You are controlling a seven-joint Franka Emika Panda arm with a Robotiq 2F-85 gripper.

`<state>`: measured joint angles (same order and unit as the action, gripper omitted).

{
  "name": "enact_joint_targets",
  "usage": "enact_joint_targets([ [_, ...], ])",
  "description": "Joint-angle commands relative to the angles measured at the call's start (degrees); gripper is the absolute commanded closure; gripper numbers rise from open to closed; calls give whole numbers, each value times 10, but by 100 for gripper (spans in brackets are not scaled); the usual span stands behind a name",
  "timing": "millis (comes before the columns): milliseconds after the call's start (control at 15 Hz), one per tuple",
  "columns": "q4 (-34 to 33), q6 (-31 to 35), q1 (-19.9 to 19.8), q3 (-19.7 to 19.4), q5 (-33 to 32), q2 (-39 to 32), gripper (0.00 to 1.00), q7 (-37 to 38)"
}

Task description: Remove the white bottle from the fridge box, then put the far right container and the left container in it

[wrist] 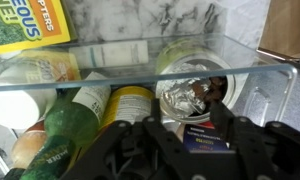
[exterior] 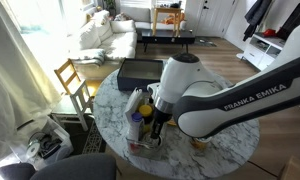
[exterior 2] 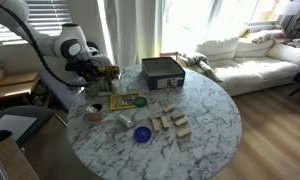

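Clear fridge box point(wrist: 190, 72) at the edge of a round marble desk point(exterior 2: 212, 120), crowded with jars and bottles. Directly above, reaching down into it, gripper point(exterior: 155, 128); jaws partly open. Nearby on the desk, outside the box, far right container point(exterior 2: 94, 112), a low tan tin.

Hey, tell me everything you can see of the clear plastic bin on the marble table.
The bin is a long, narrow tub of clear, hard-looking plastic with low see-through walls and a rounded corner. It sits flat on the marble table, near the edge. It is crowded inside: a green bottle, a yellow-labelled jar and a jar with a silvery top press close to its wall. The claw hangs right over it; whether they touch is unclear.
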<state>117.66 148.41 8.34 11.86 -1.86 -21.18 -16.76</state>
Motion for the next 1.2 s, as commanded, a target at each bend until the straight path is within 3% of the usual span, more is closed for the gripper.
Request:
enact_joint_targets([
  [0,11,-12,-10,14,17,25,13,-9],
  [67,13,-18,-12,16,21,36,5,-10],
  [200,22,-30,-21,17,34,67,0,-16],
  [467,45,-87,-36,-1,49,133,0,-25],
  [800,116,-172,-70,-42,114,210,0,-67],
  [933,153,-167,-81,-63,156,224,0,-123],
  [1000,171,-158,-84,-76,142,224,0,-117],
  [1067,119,-172,-70,-69,125,199,0,-92],
  [1133,129,-172,-73,-77,125,203,0,-97],
])
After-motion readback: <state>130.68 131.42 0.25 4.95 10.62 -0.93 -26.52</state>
